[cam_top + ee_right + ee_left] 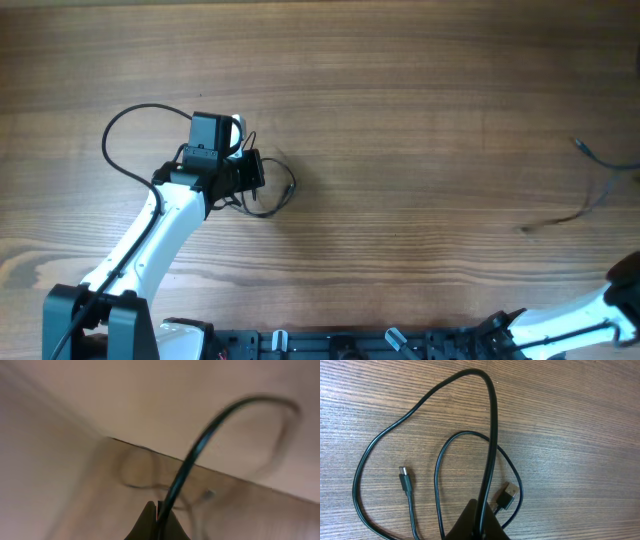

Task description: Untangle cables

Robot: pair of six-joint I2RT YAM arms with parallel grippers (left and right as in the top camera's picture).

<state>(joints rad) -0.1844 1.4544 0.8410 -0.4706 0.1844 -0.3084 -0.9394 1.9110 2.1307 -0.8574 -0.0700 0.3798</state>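
Across the wooden desk [400, 90], overhead view: two separate runs of thin black cable, well apart, one at each side.

Left cable [291, 188]: a loose loop just beside the left arm's wrist. In the left wrist view the left pincer [480, 522] is pinched narrow on one strand of it, which rises from the tips and arches over the other loops lying flat on the wood. Two plug ends are counted here: a small rounded plug [405, 480] inside the outer loop, and a flat rectangular plug [506, 495] just beside the pincer. Any marking on either plug is too small to read. The loops run off the lower edge, so whether they form one cable or two cannot be told.

Right cable [577, 214]: two thin strands near the right edge, both cut off by the frame. The right arm [590, 318] is cropped at the lower right corner, and its tips cannot be picked out from above. In the right wrist view, heavily blurred, the right pincer [157, 517] is closed on a dark strand that curves up and over to the right; the faint loops behind it are too soft to count.

Arm lead [105, 145]: one thicker black loop attached to the left arm.
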